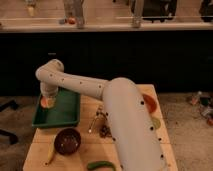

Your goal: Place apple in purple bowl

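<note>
The apple (46,103) is a small orange-red fruit at the left edge of the green tray (65,114). My gripper (48,96) hangs from the white arm's wrist slanting down onto the apple, at or just above it. The purple bowl (67,141) stands on the wooden table in front of the tray, near the table's front left, apart from the gripper. Whether the apple is held does not show.
The thick white arm (127,120) crosses the table's middle and right. It partly hides an orange bowl (149,103) and a pale green thing (156,123). A yellow banana (50,155), a dark grape cluster (104,131) and a green vegetable (100,165) lie on the table.
</note>
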Motion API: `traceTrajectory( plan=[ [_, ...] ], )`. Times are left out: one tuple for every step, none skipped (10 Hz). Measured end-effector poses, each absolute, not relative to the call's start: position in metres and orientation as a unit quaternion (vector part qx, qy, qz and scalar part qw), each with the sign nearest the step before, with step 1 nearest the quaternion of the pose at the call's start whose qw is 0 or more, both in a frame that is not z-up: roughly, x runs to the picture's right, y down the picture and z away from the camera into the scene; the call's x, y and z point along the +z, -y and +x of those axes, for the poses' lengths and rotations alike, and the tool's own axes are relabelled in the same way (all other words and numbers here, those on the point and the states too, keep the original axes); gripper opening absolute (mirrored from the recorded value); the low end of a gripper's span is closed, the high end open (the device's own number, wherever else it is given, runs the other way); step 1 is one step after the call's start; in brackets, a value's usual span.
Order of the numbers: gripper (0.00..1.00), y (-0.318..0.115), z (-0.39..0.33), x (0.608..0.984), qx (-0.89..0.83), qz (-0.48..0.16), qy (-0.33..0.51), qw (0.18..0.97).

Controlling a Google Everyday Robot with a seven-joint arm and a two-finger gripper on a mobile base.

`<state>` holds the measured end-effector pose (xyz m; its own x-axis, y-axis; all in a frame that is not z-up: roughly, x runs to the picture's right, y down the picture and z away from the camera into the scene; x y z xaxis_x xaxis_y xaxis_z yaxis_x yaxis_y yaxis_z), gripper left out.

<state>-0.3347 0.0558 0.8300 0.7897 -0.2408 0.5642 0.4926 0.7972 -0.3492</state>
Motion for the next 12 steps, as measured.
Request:
traceTrajectory(
  plan=[
    [0.0,-0.053,-0.331,0.818,-0.207,-0.247,0.247,0.914],
    [0.0,-0.052,-0.326,0.811,-0.21,-0.246,0.241,0.915],
    [0.0,-0.052,-0.321,0.804,-0.213,-0.244,0.234,0.917],
    [0.0,-0.052,-0.318,0.8,-0.214,-0.243,0.231,0.917],
    [0.0,-0.052,-0.312,0.799,-0.215,-0.242,0.226,0.919],
    [0.0,-0.052,-0.305,0.799,-0.214,-0.241,0.222,0.92],
    [0.0,-0.052,-0.293,0.8,-0.209,-0.241,0.217,0.922],
    [0.0,-0.051,-0.283,0.801,-0.204,-0.24,0.212,0.925],
    [0.0,-0.05,-0.279,0.801,-0.202,-0.239,0.209,0.926],
    [0.0,-0.049,-0.274,0.799,-0.199,-0.238,0.207,0.928],
    [0.0,-0.047,-0.265,0.8,-0.195,-0.236,0.201,0.93],
    [0.0,-0.047,-0.265,0.798,-0.195,-0.235,0.199,0.931]
  ],
)
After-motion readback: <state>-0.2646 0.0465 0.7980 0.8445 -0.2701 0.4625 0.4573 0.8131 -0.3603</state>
